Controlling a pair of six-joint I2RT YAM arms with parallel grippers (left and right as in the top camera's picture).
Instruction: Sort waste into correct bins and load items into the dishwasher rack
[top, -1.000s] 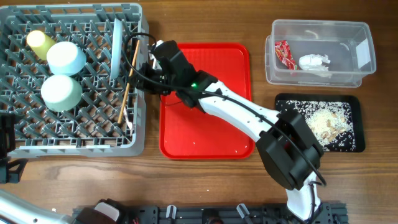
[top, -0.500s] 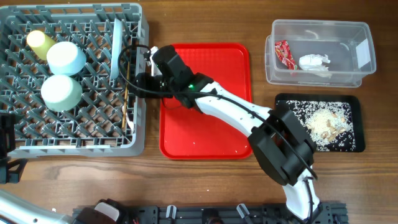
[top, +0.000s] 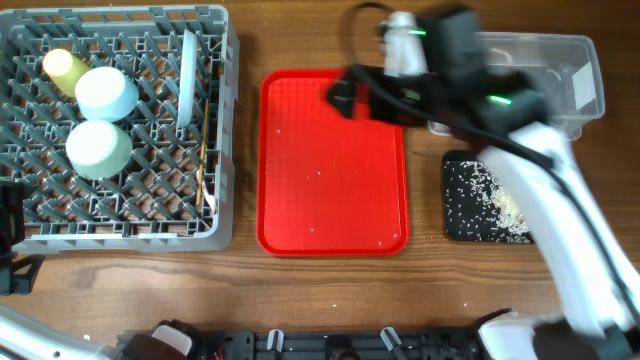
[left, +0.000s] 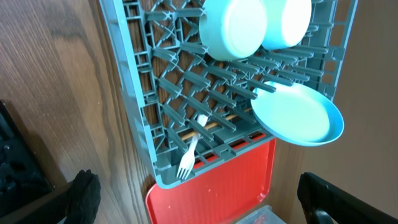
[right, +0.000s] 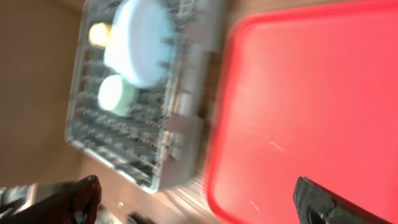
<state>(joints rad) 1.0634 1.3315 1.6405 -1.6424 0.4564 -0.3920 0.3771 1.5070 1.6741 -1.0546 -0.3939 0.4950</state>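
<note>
Overhead, the grey rack (top: 120, 232) fills the left side of the table (top: 330, 290). A yellow cup (top: 64, 65) sits in its far left corner. Just beside the cup is a pale blue bowl (top: 105, 93), and nearer the front a pale green bowl (top: 98, 148). Both bowls are upturned on the pegs. A pale blue plate (top: 187, 72) stands on edge in the right part of the rack. A thin wooden stick (top: 205, 135) lies along the right wall, running front to back. The left wrist view shows a white fork (left: 186, 160) in the same corner of the rack, just beside the stick, its tines inside the rim.

A red tray (top: 330, 180) lies just right of the rack, bare but for a few pale specks. Further right is the black tray (top: 462, 195) with rice scraps (top: 505, 205) in it. Behind it is the clear tub (top: 578, 72), mostly hidden by the blurred right arm.

The right gripper (right: 196, 186) hangs over the far edge of the red tray, its fingers spread wide with nothing between them. The left gripper (left: 199, 193) is high at the rack's left front side, its fingers also spread wide and holding nothing.
</note>
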